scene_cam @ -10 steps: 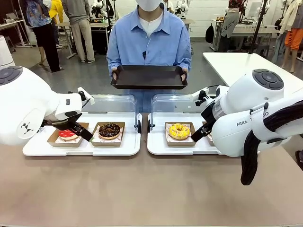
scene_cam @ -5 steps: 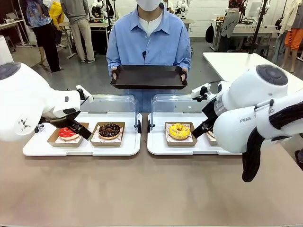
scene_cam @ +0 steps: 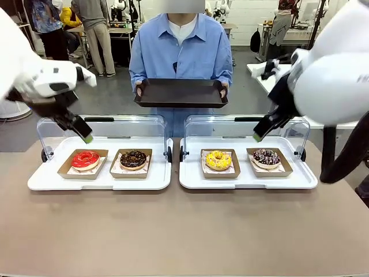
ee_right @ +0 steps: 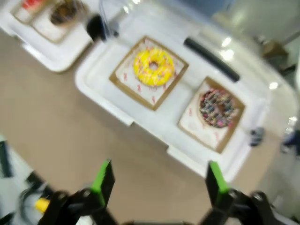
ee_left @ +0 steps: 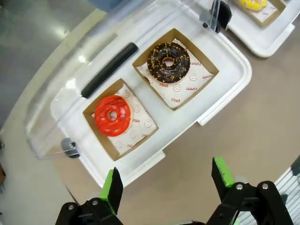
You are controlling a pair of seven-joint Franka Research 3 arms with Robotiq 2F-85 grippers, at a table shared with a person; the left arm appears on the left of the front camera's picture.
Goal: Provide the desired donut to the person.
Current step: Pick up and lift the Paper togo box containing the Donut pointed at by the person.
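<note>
A red donut [scene_cam: 86, 159] and a chocolate donut [scene_cam: 133, 158] sit in paper trays on the left white tray [scene_cam: 99, 182]. A yellow donut [scene_cam: 218, 159] and a sprinkled dark donut [scene_cam: 266, 156] rest on the right white tray [scene_cam: 248, 182]. The person [scene_cam: 181, 51] in a light blue shirt stands at the far side holding a black tray [scene_cam: 181, 93]. My left gripper [scene_cam: 86, 138] hangs open above the left tray; its wrist view has the red donut [ee_left: 112, 115] and chocolate donut [ee_left: 168, 62] below my left gripper [ee_left: 166, 183]. My right gripper [scene_cam: 255, 136] is open above the right tray, over the yellow donut [ee_right: 153, 67] and sprinkled donut [ee_right: 217, 108].
Clear hinged lids [scene_cam: 131, 127] stand open behind both trays, each with a black handle. The brown table [scene_cam: 184, 231] in front of the trays is bare. Other people stand in the far left background.
Both arms have risen from low beside the donut trays to well above them. The right wrist view is blurred by motion. The person and the donuts have stayed put.
</note>
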